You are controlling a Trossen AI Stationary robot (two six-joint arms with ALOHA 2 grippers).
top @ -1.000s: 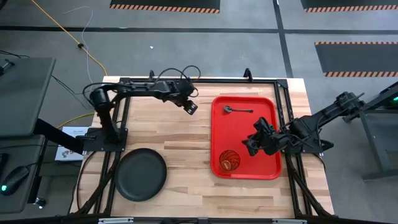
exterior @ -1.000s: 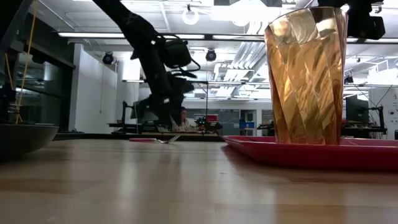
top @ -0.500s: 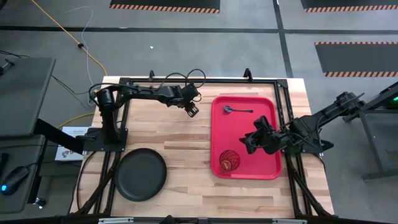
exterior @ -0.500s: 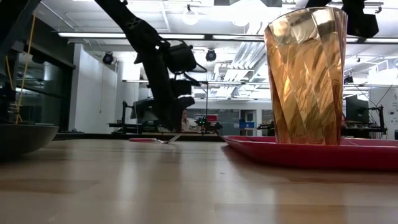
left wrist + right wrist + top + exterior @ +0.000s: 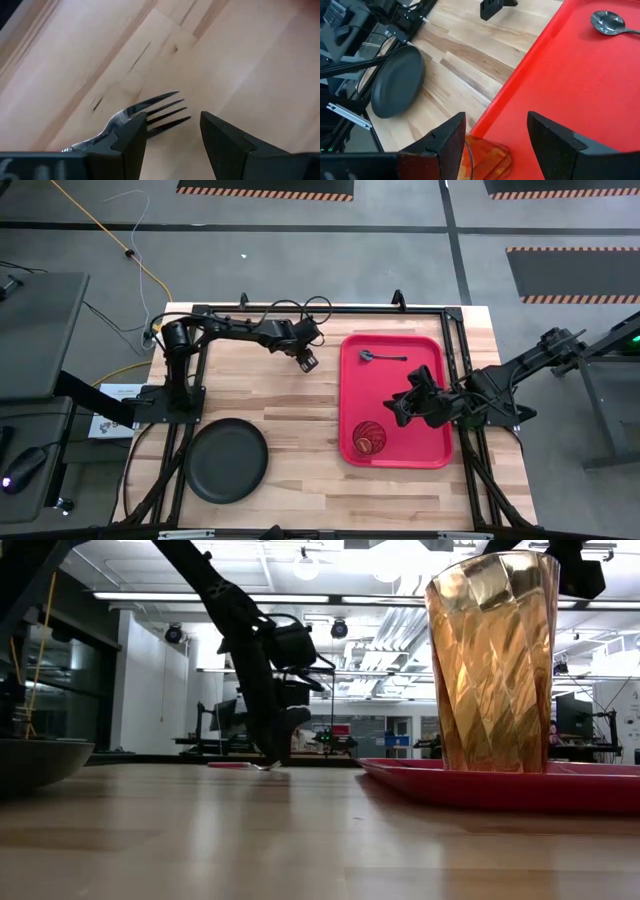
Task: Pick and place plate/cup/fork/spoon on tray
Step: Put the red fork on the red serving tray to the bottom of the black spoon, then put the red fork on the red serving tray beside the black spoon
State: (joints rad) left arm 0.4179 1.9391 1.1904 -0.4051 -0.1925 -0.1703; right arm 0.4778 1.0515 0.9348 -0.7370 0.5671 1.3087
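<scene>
The fork lies flat on the wooden table left of the red tray; its pink handle shows in the low view. My left gripper is open and low over the fork's head, which passes under one finger; I cannot tell whether they touch. My right gripper is open and empty above the tray, beside the amber cup, which stands upright in the tray's near part. The spoon lies in the tray's far part. The dark plate rests on the table at the near left.
The black frame rails run along the table's far edge just behind my left gripper. Bare wood lies between the plate and the tray. The tray's middle is bare between the cup and the spoon.
My left gripper has gone down toward the fork and a little toward the table's near edge, so its fingertips are now just above the table. The fork, cup, spoon and plate have stayed where they were.
</scene>
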